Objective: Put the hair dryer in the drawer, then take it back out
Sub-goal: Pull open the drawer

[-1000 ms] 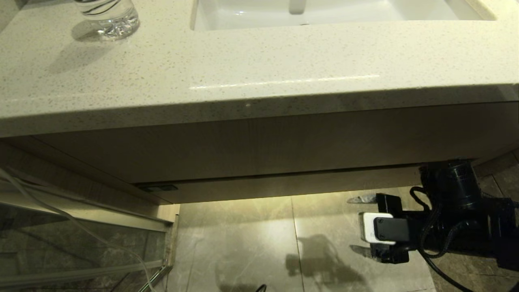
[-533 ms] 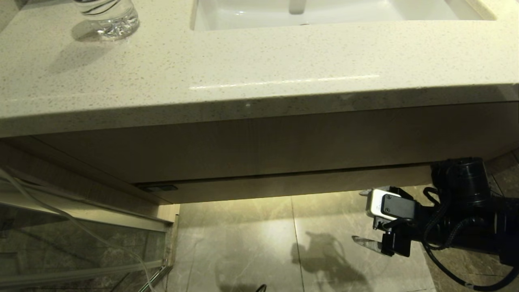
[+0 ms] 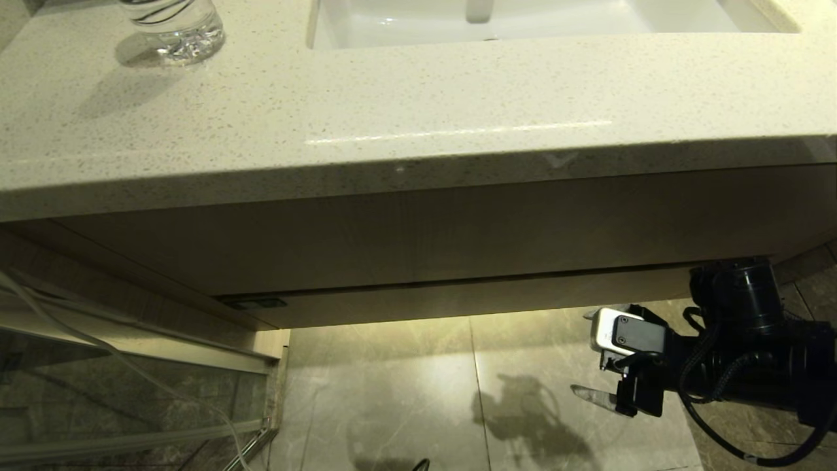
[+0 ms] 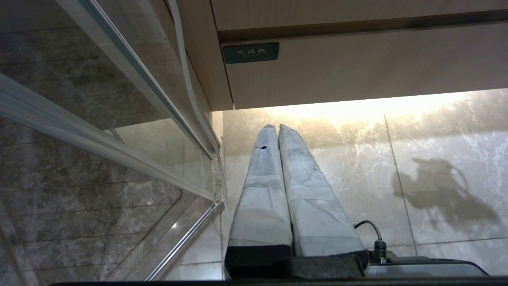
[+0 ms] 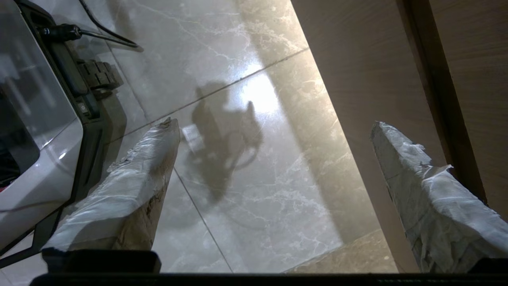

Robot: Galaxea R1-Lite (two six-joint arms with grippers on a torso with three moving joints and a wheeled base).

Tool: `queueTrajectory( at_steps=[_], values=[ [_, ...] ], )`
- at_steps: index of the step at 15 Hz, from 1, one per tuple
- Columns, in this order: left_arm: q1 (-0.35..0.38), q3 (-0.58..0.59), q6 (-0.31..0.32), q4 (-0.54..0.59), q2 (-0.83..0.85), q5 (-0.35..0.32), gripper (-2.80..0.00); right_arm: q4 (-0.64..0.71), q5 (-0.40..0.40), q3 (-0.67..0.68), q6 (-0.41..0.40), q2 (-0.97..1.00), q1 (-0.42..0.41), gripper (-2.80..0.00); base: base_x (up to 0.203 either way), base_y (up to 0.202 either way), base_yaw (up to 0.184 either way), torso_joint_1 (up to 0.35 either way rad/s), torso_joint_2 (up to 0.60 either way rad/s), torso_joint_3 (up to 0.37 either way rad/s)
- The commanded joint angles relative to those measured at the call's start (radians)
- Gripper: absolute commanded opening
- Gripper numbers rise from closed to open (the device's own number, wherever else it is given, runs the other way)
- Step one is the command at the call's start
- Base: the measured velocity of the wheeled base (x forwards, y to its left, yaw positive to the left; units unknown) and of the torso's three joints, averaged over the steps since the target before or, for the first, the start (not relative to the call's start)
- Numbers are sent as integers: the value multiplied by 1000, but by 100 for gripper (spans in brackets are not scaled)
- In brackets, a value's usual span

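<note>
My right pincer (image 3: pixel 592 353) hangs spread wide and empty under the right end of the worktop (image 3: pixel 418 98), its upper fingertip just below the closed drawer (image 3: pixel 458 297). The hair dryer is nowhere in view. With no handle, I judge it best to hook that finger into the groove along the front strip's top edge and pull squarely toward me, not sideways. My left pincer (image 4: pixel 278 129) is parked, pressed together, near the glass partition (image 4: pixel 99 119).

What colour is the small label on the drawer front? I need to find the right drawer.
Dark green with pale characters, on the label of the light-wood drawer; clearest in the left wrist view.
</note>
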Motion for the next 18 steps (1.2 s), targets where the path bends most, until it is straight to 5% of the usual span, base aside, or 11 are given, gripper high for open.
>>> queueTrajectory(
  at_steps=[1,9,14,18],
  values=[
    [0,0,0,0,0,1,-280,-29,2,-4,-7,28,-1,0,0,0,0,0,0,0],
    [0,0,0,0,0,0,-280,-406,6,-15,-84,189,-2,0,0,0,0,0,0,0],
    [0,0,0,0,0,0,-280,-468,16,-3,-165,205,-25,0,0,0,0,0,0,0],
    [0,0,0,0,0,0,-280,-519,128,-4,-208,225,-53,0,0,0,0,0,0,0]
  ],
)
